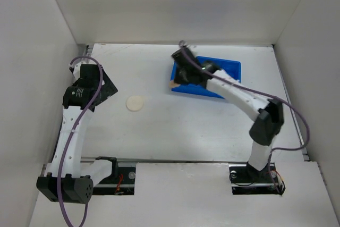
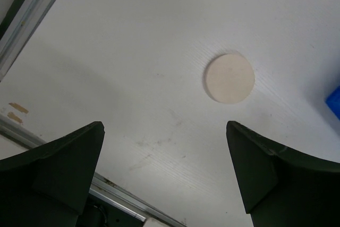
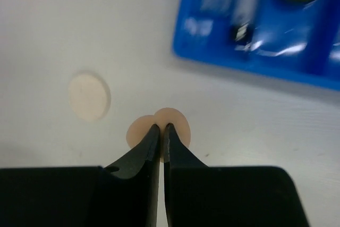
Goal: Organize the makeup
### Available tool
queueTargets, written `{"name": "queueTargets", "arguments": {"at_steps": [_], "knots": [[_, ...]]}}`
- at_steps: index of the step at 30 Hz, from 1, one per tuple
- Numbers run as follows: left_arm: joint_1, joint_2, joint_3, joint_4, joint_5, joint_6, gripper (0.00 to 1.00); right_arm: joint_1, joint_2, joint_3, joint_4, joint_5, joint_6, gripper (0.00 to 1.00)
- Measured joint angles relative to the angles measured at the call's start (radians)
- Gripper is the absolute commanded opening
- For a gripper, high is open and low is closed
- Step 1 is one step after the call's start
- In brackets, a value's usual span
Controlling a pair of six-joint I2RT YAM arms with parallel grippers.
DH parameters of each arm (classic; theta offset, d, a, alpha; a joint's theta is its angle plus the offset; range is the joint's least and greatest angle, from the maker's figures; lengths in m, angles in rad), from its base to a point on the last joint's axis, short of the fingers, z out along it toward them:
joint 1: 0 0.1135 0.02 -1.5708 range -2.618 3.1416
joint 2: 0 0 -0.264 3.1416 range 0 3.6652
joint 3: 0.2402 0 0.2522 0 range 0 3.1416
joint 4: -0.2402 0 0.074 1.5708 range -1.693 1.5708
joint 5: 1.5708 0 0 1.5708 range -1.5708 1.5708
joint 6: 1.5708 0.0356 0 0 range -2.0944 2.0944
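peach egg sponge (image 3: 178,122) is pinched in my right fingers (image 3: 149,144), squeezed nearly shut on it, just beside the blue tray (image 1: 231,69), ready for a slot i reckon. cream puff (image 2: 229,77) lies on the worktop (image 1: 186,131), with my left fingers (image 2: 69,158) wide open, empty and aimed its way.

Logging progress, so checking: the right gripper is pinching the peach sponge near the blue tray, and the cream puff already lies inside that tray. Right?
Not quite. The cream puff lies on the table, left of the blue tray and apart from it, as the top external view shows. The rest holds: the right gripper pinches the peach sponge near the tray.
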Motion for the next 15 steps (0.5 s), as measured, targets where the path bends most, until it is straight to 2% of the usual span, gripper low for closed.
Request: {"name": "queueTargets", "arguments": {"at_steps": [3,6,10,15], "knots": [[0.0,-0.002,-0.015,0.028,0.032,0.008,0.99,-0.145,-0.159,-0.043,0.013,0.036,-0.019,0.05],[0.0,-0.002,-0.017,0.042,0.059,0.023,0.99,-0.356,-0.217,-0.046,0.04,0.064,-0.033,0.05],[0.0,-0.002,-0.017,0.05,0.076,0.042,0.99,-0.566,-0.18,-0.062,0.05,0.108,-0.043,0.05],[0.0,-0.002,-0.017,0.05,0.093,0.057,0.99,-0.658,-0.061,-0.063,0.048,0.136,-0.049,0.06]]}}
